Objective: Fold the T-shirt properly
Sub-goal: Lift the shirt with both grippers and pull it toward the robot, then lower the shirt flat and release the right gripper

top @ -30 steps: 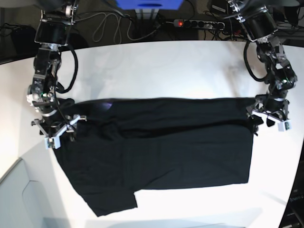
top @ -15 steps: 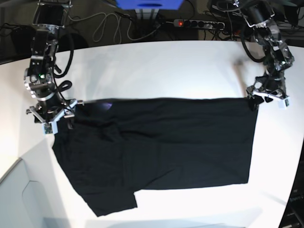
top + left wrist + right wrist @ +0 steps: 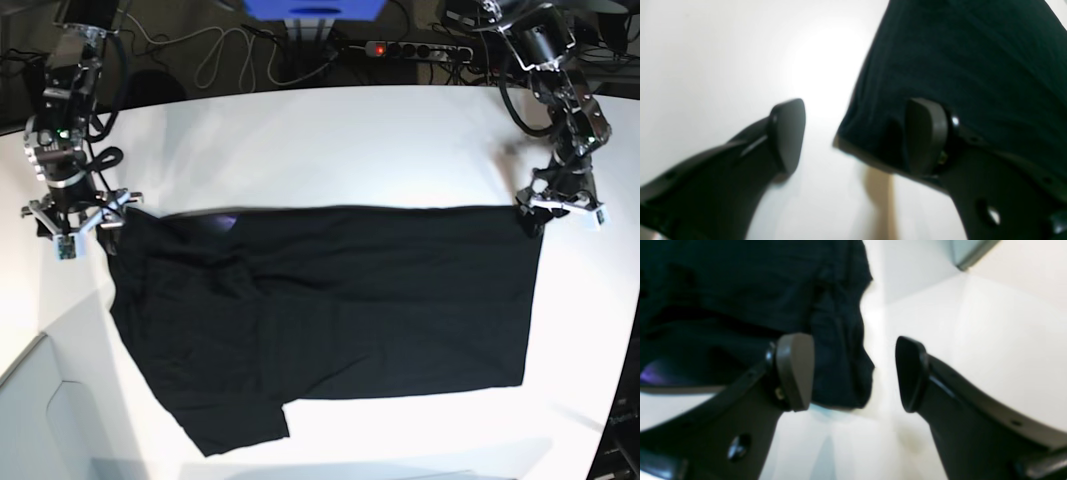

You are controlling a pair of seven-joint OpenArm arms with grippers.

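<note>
The black T-shirt (image 3: 330,310) lies folded on the white table (image 3: 330,140), a long straight fold along its far edge and one sleeve sticking out at the front left. A small purple patch of print (image 3: 228,220) shows near the far edge. My left gripper (image 3: 560,212) stands open at the far right corner; in the left wrist view the T-shirt (image 3: 973,60) corner lies loose beside one finger of the left gripper (image 3: 857,136). My right gripper (image 3: 75,228) stands open just off the far left corner; the right gripper (image 3: 853,373) has the T-shirt (image 3: 740,290) edge unpinched below its gap.
A power strip (image 3: 420,48), cables and a blue box (image 3: 315,8) sit behind the table's far edge. A grey surface (image 3: 30,420) lies beyond the table's front left edge. The table's right edge runs close to the left arm.
Both grippers have drawn back toward the far side and outward, off the cloth: the right one up and left, the left one down. The T-shirt's far part lies flatter than before.
</note>
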